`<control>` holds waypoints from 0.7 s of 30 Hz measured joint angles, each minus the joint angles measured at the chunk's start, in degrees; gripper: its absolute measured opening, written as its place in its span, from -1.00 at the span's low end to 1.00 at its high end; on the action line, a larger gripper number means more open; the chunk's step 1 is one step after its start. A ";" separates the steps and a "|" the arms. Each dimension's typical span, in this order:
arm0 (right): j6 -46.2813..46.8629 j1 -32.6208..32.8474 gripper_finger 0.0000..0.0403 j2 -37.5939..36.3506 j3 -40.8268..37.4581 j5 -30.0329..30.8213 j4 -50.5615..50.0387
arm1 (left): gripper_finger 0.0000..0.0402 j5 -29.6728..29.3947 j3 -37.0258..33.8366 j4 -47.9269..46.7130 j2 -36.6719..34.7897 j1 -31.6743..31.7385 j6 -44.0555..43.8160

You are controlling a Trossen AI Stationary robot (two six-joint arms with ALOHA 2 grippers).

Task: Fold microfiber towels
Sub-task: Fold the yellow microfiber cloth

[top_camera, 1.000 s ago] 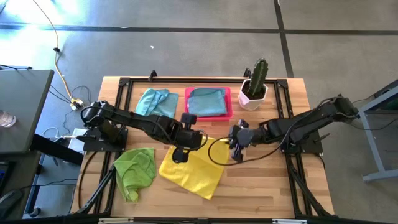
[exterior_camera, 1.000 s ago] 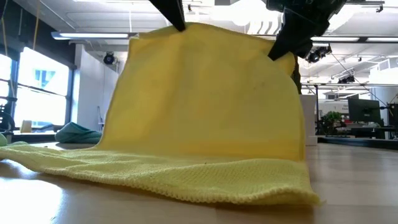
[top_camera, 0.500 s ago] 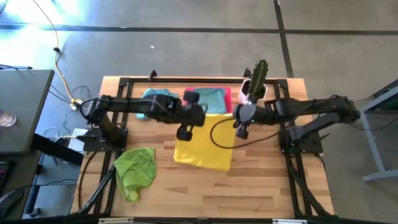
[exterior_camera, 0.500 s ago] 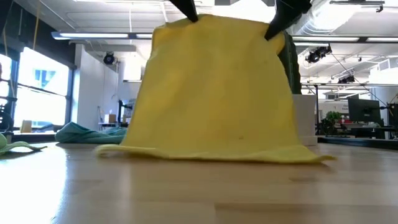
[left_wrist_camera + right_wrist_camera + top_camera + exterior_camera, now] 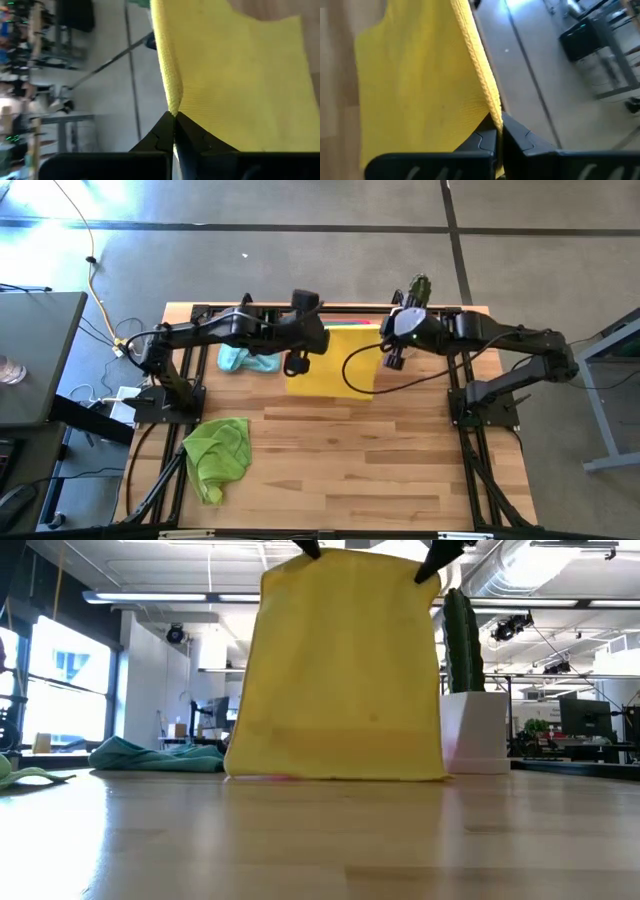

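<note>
Yellow towel (image 5: pixel 330 367) hangs upright at the upper centre of the high view, pinched at its two top corners by the left gripper (image 5: pixel 296 366) and right gripper (image 5: pixel 392 361), jaws clamped on cloth; light blue towel (image 5: pixel 243 359) lies left, lime green towel (image 5: pixel 217 452) at lower left, cactus (image 5: pixel 461 625) behind

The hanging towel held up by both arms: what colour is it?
Plain yellow microfiber towel, shown best in the low view.

The hanging yellow towel (image 5: pixel 340 665) hides the pink tray (image 5: pixel 350 326) almost entirely.
</note>
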 joint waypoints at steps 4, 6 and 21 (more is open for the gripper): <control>-0.32 -0.53 -1.00 0.00 1.98 0.11 -0.04 | -1.00 -2.34 2.13 0.08 0.00 -0.53 -1.38; 0.32 0.06 -1.00 -0.01 2.75 -0.34 -0.11 | -1.00 -2.24 2.82 -0.36 0.00 -1.47 -4.88; 34.40 20.95 -1.00 5.82 -8.02 -31.92 0.50 | -1.00 26.06 2.64 -11.13 7.19 -19.79 -40.30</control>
